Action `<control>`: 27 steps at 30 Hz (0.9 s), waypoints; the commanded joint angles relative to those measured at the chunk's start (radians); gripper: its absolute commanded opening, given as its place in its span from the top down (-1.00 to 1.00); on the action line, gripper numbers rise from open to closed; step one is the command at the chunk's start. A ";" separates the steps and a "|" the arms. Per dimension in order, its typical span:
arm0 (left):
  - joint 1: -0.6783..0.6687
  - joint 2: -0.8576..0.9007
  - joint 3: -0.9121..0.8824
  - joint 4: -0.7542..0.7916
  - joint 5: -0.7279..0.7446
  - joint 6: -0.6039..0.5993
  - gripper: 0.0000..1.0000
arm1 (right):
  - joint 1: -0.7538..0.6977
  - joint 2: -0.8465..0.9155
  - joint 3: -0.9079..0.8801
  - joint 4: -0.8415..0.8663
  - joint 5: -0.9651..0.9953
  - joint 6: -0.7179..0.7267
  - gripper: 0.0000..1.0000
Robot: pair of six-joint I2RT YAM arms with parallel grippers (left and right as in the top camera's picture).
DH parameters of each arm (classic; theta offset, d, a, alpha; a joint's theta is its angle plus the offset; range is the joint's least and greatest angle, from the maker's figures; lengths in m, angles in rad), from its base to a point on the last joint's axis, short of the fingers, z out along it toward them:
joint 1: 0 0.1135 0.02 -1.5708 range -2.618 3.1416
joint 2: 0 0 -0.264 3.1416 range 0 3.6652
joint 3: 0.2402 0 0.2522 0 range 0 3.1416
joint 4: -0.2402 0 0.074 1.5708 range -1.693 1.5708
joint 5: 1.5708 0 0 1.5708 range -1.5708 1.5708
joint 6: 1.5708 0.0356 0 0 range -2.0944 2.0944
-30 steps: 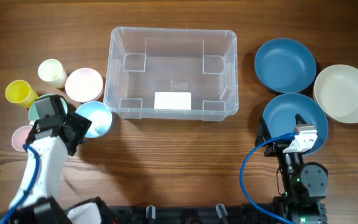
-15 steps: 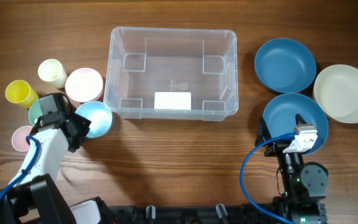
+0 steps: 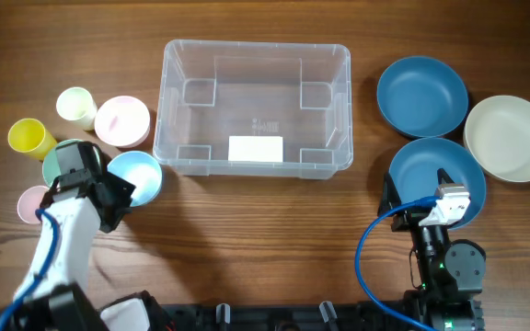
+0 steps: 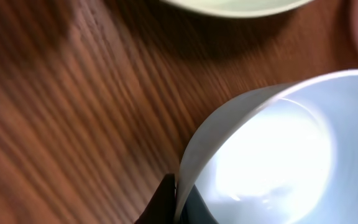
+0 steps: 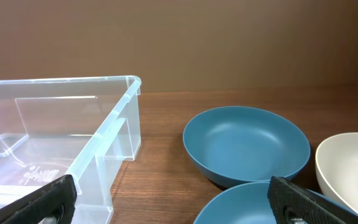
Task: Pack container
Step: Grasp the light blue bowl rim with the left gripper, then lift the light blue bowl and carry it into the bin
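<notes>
Left gripper [image 3: 116,191], lower left, clamped on the rim of a pale blue bowl [image 3: 142,175], right gripper [image 3: 438,188] stood wide open and empty, lower right, clear container [image 3: 252,48] sat top centre.

The container [image 3: 256,43] stands open-topped, with bare table [image 3: 265,239] along its front. A pink bowl [image 3: 122,121] and a light blue bowl [image 3: 145,173] crowd its left wall. A blue bowl [image 3: 421,95] sits near its right.

The container [image 3: 343,110] is clear, glossy plastic; the tabletop [image 3: 265,230] is grained wood; the farther blue bowl [image 3: 421,95] looks matt, possibly plastic.
</notes>
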 commanded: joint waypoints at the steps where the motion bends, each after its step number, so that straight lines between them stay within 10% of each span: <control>1: 0.006 -0.142 -0.005 -0.063 0.008 0.008 0.92 | -0.005 -0.001 -0.002 0.003 -0.009 -0.007 -1.00; 15: -0.020 -0.677 0.235 -0.309 0.228 0.122 0.93 | -0.005 -0.001 -0.002 0.003 -0.009 -0.007 -0.99; 27: -0.315 -0.215 0.772 -0.391 0.156 0.322 0.93 | -0.005 -0.001 -0.002 0.003 -0.009 -0.007 -1.00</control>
